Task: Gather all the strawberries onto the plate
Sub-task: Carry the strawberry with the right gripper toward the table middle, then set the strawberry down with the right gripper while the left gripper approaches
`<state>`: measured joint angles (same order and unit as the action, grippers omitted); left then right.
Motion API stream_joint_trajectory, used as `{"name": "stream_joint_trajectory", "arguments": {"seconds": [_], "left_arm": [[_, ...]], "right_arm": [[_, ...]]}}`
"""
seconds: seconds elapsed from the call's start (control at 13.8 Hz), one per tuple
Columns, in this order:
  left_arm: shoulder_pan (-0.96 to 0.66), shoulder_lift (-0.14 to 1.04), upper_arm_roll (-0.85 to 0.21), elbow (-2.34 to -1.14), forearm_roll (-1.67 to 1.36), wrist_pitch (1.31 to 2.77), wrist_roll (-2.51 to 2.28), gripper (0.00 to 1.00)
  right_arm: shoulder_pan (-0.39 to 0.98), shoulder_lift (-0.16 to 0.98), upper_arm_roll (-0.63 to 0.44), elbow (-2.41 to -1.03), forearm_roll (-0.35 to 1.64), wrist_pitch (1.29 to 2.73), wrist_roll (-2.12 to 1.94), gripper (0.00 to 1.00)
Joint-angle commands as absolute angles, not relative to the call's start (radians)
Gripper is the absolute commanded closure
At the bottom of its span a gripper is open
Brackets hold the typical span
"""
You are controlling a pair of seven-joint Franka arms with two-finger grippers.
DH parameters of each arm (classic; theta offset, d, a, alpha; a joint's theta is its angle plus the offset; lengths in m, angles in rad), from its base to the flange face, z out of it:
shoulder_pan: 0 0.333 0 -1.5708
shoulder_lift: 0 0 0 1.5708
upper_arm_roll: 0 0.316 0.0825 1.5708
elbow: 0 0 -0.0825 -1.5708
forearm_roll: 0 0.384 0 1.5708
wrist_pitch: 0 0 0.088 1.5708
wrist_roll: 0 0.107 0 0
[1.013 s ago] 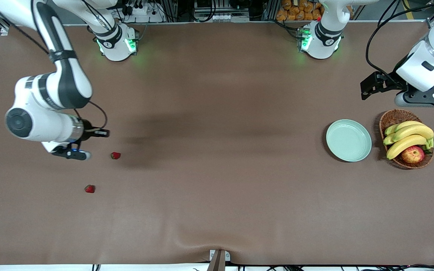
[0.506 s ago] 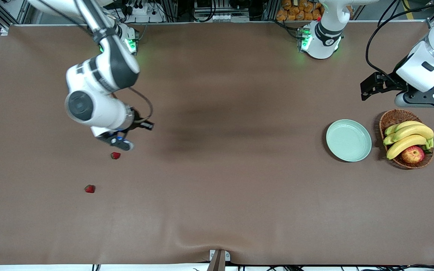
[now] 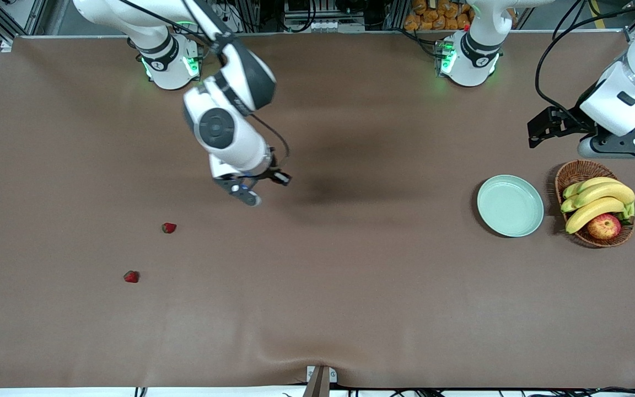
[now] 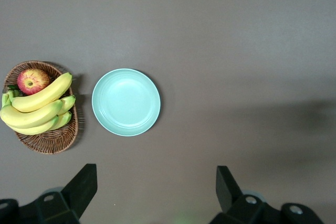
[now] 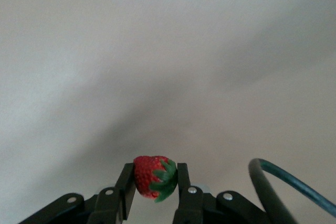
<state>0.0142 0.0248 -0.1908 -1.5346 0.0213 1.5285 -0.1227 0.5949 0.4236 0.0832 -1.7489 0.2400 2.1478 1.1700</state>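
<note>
Brown desk (image 3: 350, 286) covered by a slightly wrinkled cloth, wicker basket (image 3: 571, 175) set at the left arm's end of the desk, bunch of yellow bananas (image 3: 598, 201) laid in the basket, red-yellow apple (image 3: 604, 226) tucked beside the bananas

the front view looks steeply down from high across the table (image 3: 350, 309), facing both arm bases. the left wrist view looks straight down from well up, sharing the plate (image 3: 510, 205) and basket (image 3: 594, 203) with it. the right wrist view sits close over bare tabletop.
</note>
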Motion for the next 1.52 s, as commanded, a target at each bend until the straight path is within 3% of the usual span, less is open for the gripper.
{"name": "stream_joint_trajectory", "arguments": {"seconds": [0.0,0.43,1.23,1.3,1.37,1.45], "left_arm": [[0.014,0.031,-0.193,-1.532,0.021,1.542,-0.135,0.00],[0.009,0.034,-0.193,-1.534,0.021,1.549,-0.135,0.00],[-0.020,0.063,-0.210,-1.532,-0.018,1.557,-0.138,0.00],[-0.020,0.069,-0.212,-1.532,-0.032,1.559,-0.138,0.00],[-0.024,0.072,-0.212,-1.531,-0.038,1.559,-0.138,0.00],[-0.028,0.074,-0.213,-1.529,-0.040,1.562,-0.138,0.00]], "right_arm": [[0.655,0.506,0.071,-1.678,0.268,2.192,1.264,1.00],[0.787,0.669,0.069,-1.559,0.261,2.261,1.402,1.00],[0.862,0.767,0.066,-1.555,0.258,2.411,1.447,0.99],[0.862,0.772,0.066,-1.555,0.259,2.414,1.447,0.87],[0.868,0.781,0.066,-1.554,0.258,2.418,1.448,0.85],[0.871,0.782,0.064,-1.555,0.256,2.421,1.447,0.74]]}}
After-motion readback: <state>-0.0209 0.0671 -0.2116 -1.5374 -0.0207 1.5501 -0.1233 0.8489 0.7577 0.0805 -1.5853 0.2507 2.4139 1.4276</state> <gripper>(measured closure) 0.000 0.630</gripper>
